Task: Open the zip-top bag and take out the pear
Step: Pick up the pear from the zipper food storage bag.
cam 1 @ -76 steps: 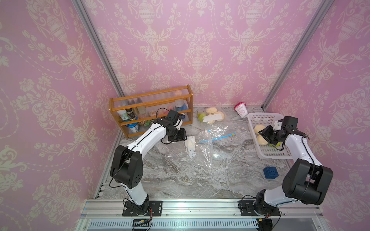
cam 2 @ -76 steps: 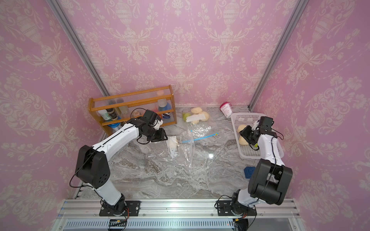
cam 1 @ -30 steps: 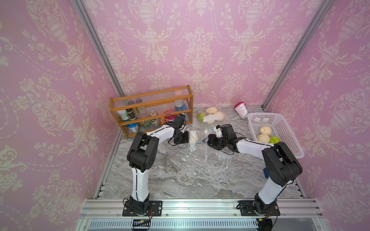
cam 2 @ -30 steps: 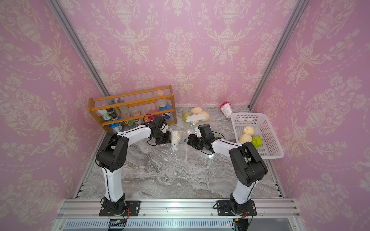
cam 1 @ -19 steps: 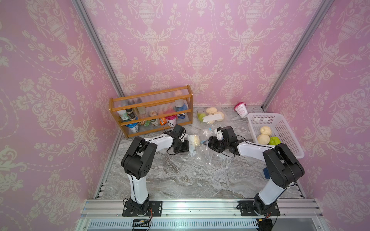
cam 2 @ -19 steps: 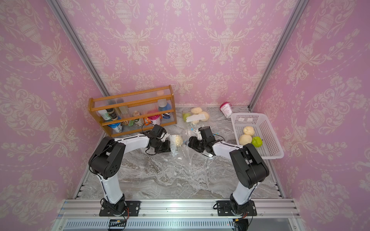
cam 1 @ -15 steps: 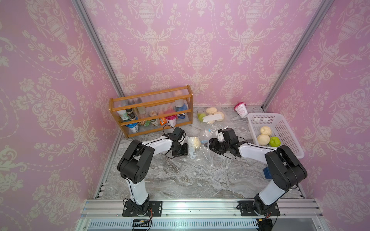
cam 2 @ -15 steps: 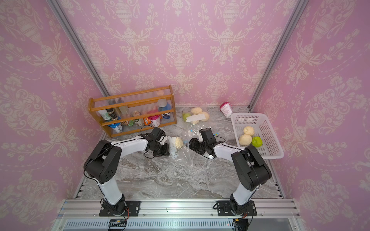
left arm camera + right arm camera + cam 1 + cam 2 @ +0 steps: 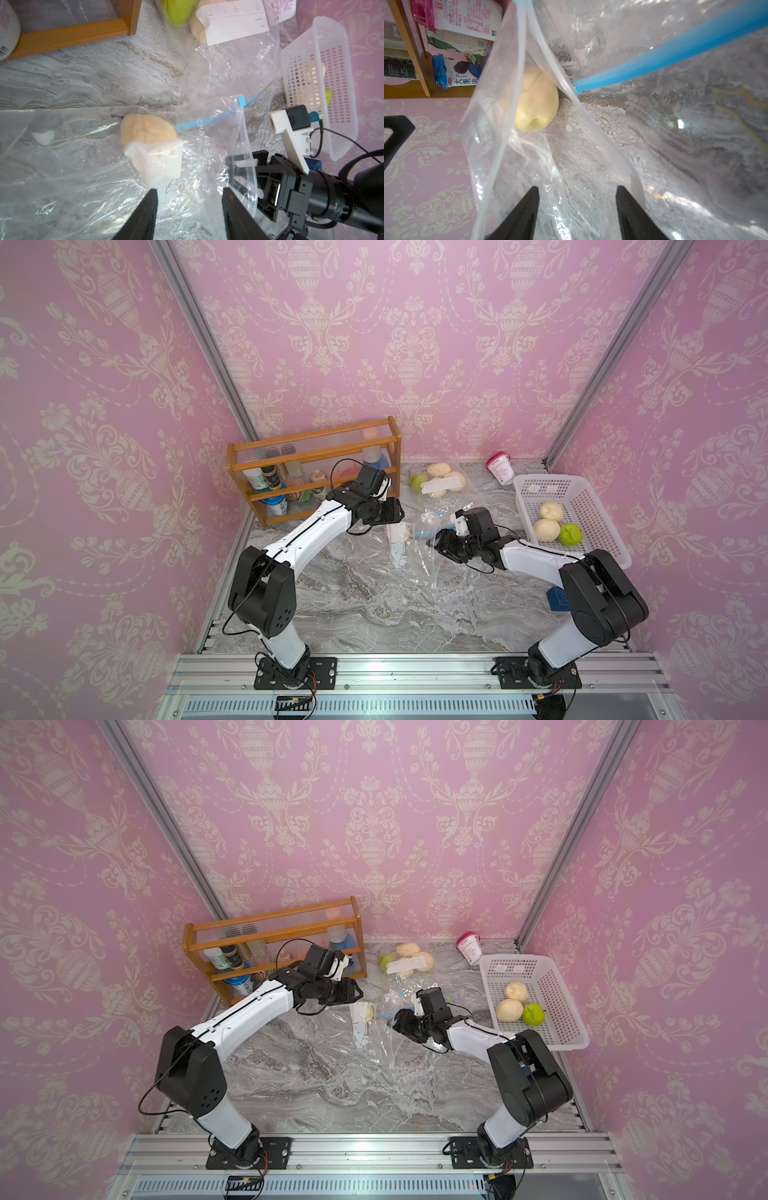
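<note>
Plastic bag (image 9: 83,166): mouth unzipped, I judge. Pear (image 9: 147,128): inside, not yet out. Left gripper (image 9: 189,191): jaws apart, empty. Right gripper (image 9: 577,189): jaws apart at the mouth, gripping nothing.

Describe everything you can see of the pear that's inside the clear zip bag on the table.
The pear is pale yellow-beige, smooth and rounded, with a thin dark stem at one end and a dimple at the other. It lies on its side inside the clear zip-top bag on the marble table, partly under the bag's white label. Only bag film touches it; the left gripper and right gripper stand clear.
</note>
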